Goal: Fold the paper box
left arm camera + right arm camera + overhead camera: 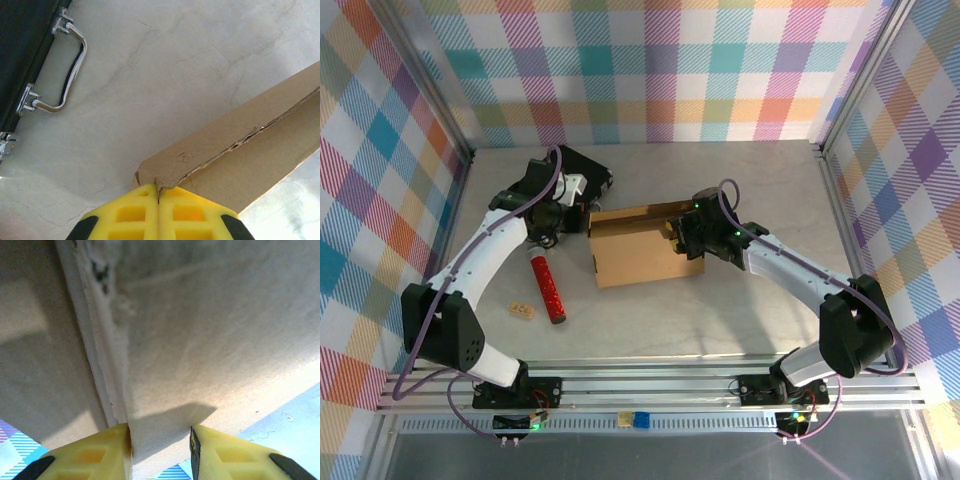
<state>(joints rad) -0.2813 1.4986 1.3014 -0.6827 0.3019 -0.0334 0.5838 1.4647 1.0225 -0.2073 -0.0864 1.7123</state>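
Observation:
The paper box (642,252) is brown corrugated cardboard, half-formed in the middle of the table with its back wall raised. My left gripper (581,213) sits at the box's back left corner. In the left wrist view its yellow fingers (135,210) are pressed together, shut (159,189) on the thin corner of a cardboard flap (235,135). My right gripper (676,233) is at the box's right end. In the right wrist view a folded cardboard wall (200,340) spans the gap between its two fingers (160,432), which are not yet closed on it.
A black flat case (583,166) with a metal handle (70,75) lies behind the left gripper. A red tube (549,290) and a small wooden block (523,311) lie at the front left of the box. Checked walls enclose the table.

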